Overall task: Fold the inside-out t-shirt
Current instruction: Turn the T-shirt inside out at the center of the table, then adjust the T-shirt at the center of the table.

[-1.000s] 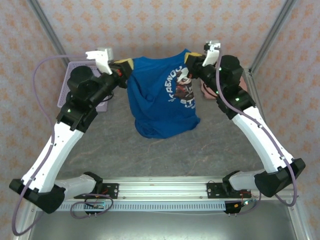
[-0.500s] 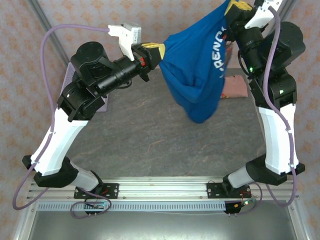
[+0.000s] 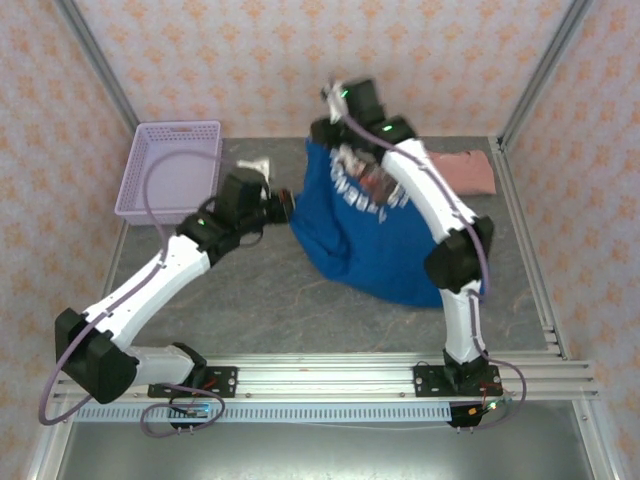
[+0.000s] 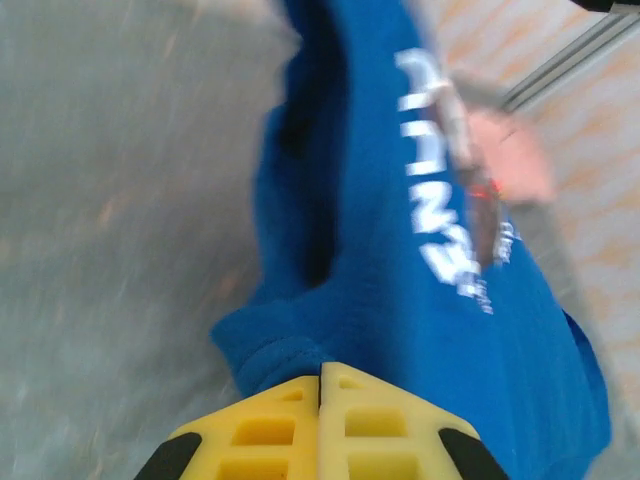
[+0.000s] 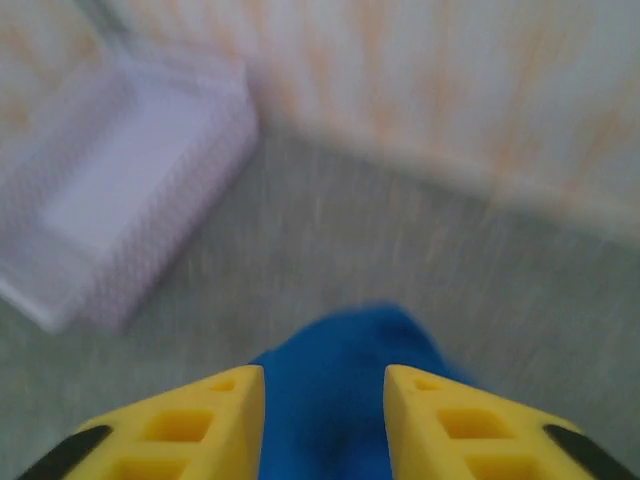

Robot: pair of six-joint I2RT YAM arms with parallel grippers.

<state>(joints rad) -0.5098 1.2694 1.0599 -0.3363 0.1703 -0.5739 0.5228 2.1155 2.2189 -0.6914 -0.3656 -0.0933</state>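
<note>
The blue t-shirt (image 3: 350,240) is being swung out over the grey worktop, print up, right of centre, a lilac basket (image 3: 178,127) far left, a pink shirt (image 3: 465,168) far right; the left end effector (image 4: 320,375) is clamped on its left edge, the right end effector (image 5: 325,375) spread open over its far edge.

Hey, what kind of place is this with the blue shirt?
Probably a robot lab test cell, not a home: aluminium frame posts enclose a grey table, patterned backdrop panels stand behind, and a metal rail runs along the near edge.
</note>
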